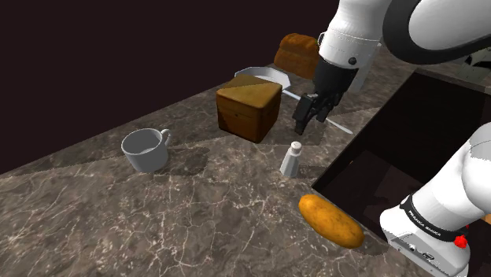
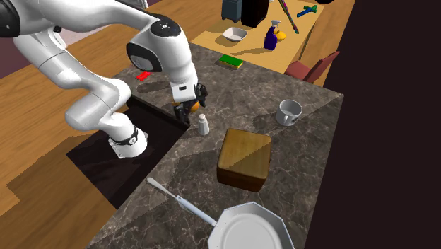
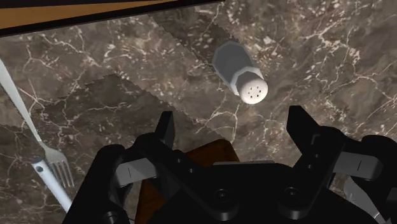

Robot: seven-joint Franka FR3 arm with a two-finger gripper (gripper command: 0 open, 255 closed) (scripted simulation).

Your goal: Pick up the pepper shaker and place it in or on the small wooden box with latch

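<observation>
Shoulder view first: a dark marble counter (image 1: 118, 228) takes up most of the frame, with a black area behind it at the upper left. The shaker (image 1: 291, 159) stands upright a bit right of centre, near the edge of the sink (image 1: 393, 149). The gripper (image 1: 307, 116) hangs just above it, not touching. The box (image 1: 249, 110) sits up and left of the shaker, lid shut. There's a mug (image 1: 145, 149) at left-centre.

Second exterior view: the counter (image 2: 297, 163) runs diagonally, with wood floor (image 2: 21, 163) on the left and a black area down the right side. The shaker (image 2: 203, 125) is left of centre by the sink (image 2: 106, 159) rim, with the gripper (image 2: 189, 109) close by on its upper left. The box (image 2: 244, 158) is mid-frame and a plate (image 2: 251, 228) sits at the bottom.

Wrist view: the gripper (image 3: 232, 127) is released, fingers (image 3: 167, 127) spread wide with nothing between them. The shaker (image 3: 240, 69) stands on the marble just ahead of the tips. A fork (image 3: 44, 159) lies off to one side.
</observation>
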